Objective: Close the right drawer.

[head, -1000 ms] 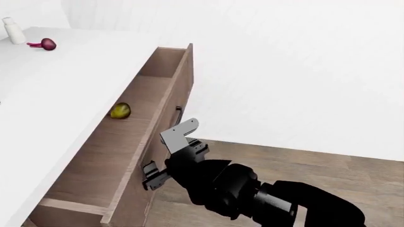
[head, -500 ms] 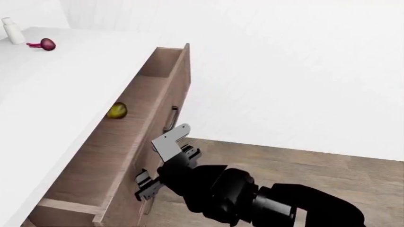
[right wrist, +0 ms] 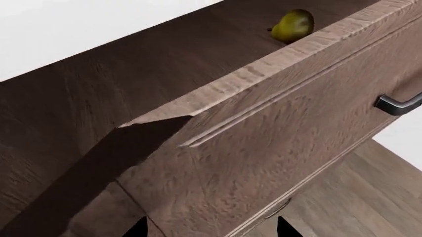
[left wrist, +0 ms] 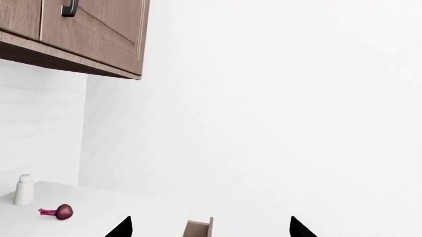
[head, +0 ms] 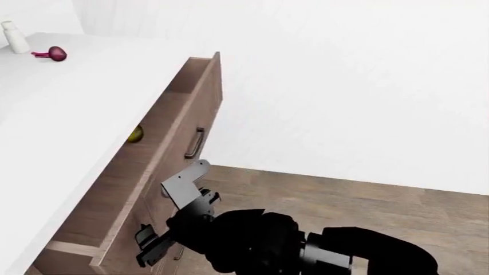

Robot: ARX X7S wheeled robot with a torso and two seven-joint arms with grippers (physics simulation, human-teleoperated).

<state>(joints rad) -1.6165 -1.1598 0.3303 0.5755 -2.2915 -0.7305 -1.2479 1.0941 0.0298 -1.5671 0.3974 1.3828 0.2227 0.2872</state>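
The right drawer (head: 205,106) stands partly out from under the white counter (head: 68,109), light-brown wood with a small dark bar handle (head: 194,143). A yellow pear (head: 135,134) lies inside, half hidden by the counter edge. My right gripper (head: 173,221) is open and sits against the drawer's panelled front, below the handle. In the right wrist view the drawer front (right wrist: 277,133) fills the frame between the spread fingertips of the right gripper (right wrist: 209,230), with the handle (right wrist: 399,103) and pear (right wrist: 292,25) beyond. My left gripper (left wrist: 209,230) is open in mid-air, holding nothing, well away from the drawer.
A beetroot and a white bottle (head: 14,35) rest on the counter's far left. Wood-plank floor (head: 359,197) runs beneath my right arm, with a white wall behind. An upper cabinet (left wrist: 86,34) hangs overhead in the left wrist view.
The drawer has slid further in under the counter, and my right gripper has moved left with its front. The pear is now partly covered by the counter edge.
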